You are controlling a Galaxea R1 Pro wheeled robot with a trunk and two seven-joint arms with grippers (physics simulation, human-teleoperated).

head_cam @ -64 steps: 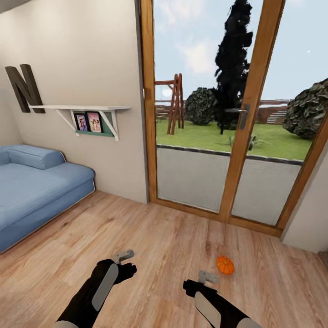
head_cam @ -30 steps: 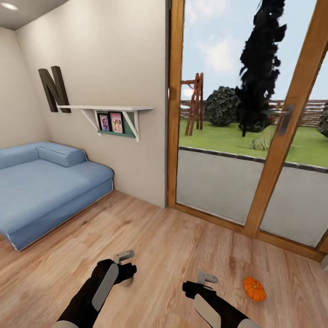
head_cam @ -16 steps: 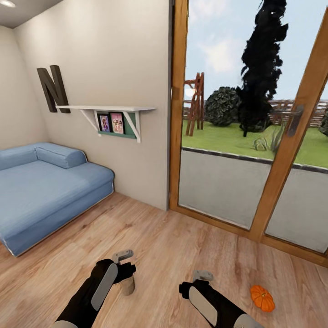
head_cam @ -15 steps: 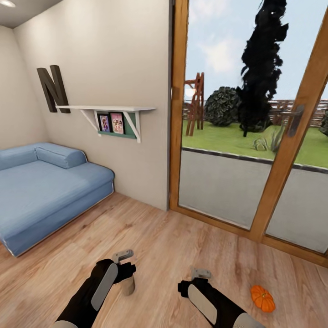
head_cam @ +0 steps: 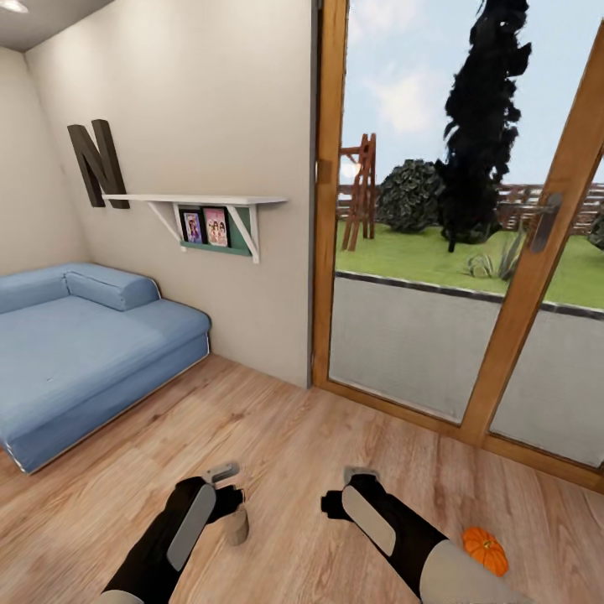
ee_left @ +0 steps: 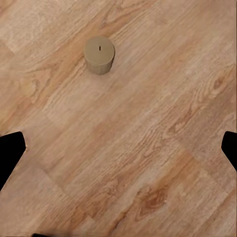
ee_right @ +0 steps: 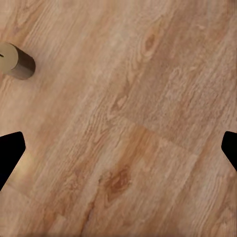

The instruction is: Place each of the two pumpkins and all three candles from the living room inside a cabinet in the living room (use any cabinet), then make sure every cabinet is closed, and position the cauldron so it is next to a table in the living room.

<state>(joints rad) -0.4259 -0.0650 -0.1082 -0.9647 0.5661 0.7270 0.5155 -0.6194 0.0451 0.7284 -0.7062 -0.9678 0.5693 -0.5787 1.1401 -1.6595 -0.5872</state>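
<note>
Candle (head_cam: 236, 526): stands upright on the wooden floor (head_cam: 302, 445), just beside my left gripper (head_cam: 225, 485); from my left wrist it sits ahead of the fingers, apart from them (ee_left: 99, 55).
Pumpkin (head_cam: 486, 550): lies on the floor to the right of my right forearm, near the glass door (head_cam: 436, 252).
Left gripper: fingers spread wide, nothing between them.
Right gripper (head_cam: 348, 491): fingers spread wide too, over bare floor; the candle shows off to one side (ee_right: 17, 61).
Blue sofa (head_cam: 84, 344): against the left wall, well apart from the candle.
Wall shelf (head_cam: 197, 201): carries framed photos below, beside a big letter N (head_cam: 99, 161).
</note>
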